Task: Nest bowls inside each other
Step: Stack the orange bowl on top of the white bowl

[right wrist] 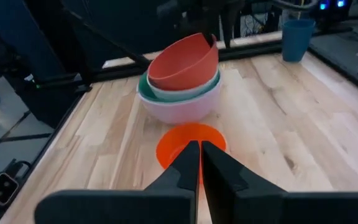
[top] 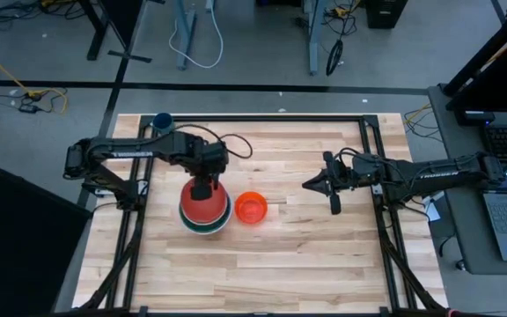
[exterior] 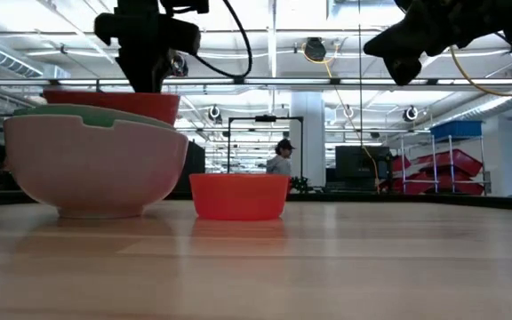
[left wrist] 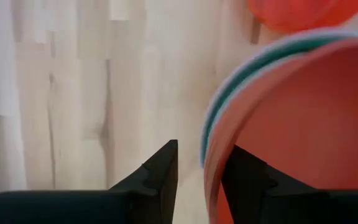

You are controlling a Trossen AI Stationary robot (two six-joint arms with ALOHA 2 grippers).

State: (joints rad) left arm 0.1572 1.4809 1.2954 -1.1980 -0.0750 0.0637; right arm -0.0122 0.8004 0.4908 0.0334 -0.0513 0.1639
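High view: left pincer sits over the red bowl, fingers spread astride its rim, about to grip it. Red bowl lies tilted atop the stack, inside green bowl and large white bowl. Small orange-red bowl stands just beside the stack on the desk. Right pincer, pressed together, waits beyond it.

two dark jointed arms with pale lettering, looped black cables, each hand with angular black fingers
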